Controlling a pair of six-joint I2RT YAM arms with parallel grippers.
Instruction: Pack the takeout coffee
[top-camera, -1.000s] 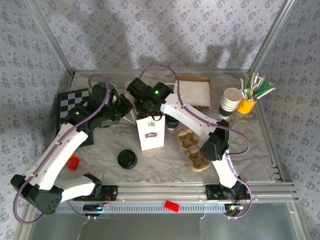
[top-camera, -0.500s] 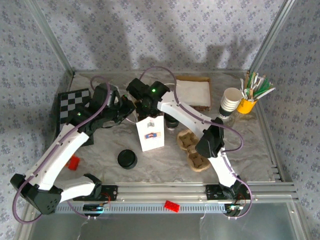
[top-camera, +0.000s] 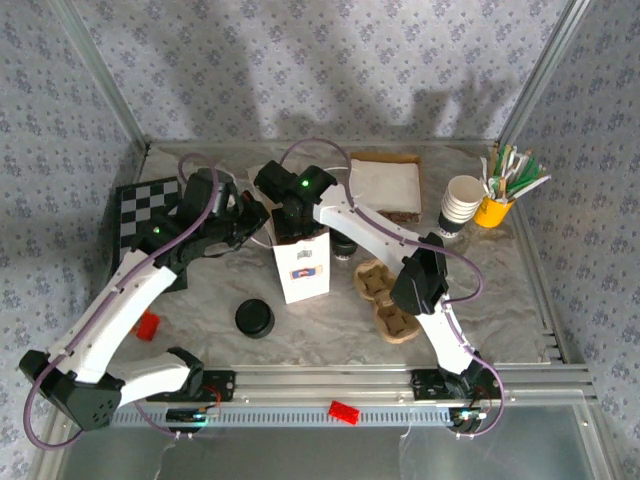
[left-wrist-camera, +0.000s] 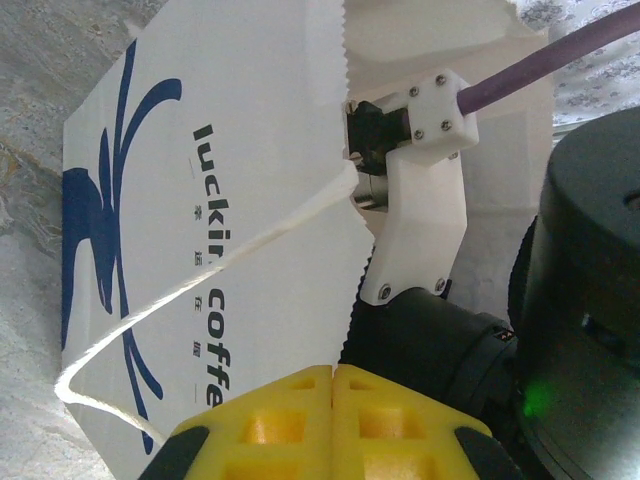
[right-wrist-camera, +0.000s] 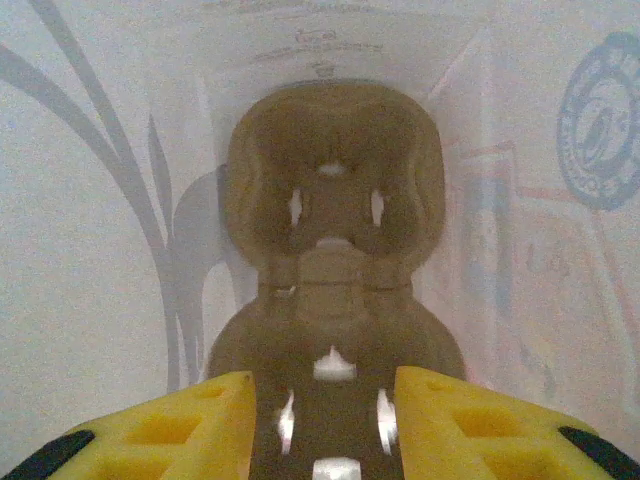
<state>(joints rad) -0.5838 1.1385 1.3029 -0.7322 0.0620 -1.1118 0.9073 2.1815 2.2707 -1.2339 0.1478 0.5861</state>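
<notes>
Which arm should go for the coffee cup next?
Right. The jaws of the right arm are open and empty inside the paper bag, and the takeout coffee stands beside the bag on that side. The jaws of the left arm look shut on the bag's rim.

Bag (left-wrist-camera: 200, 200) is smooth matt white paper with a thin twine handle (left-wrist-camera: 215, 265). The cup carrier (right-wrist-camera: 333, 260) looks like rough, matt brown pulp cardboard.

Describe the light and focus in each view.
Top external: even light, sharp, with arm shadows on the back wall. Left wrist: the paper bag print is crisp, the left fingers softer at the frame edge. Right wrist: dim light filters through the paper, with the cardboard carrier and the right fingers blurred.
</notes>
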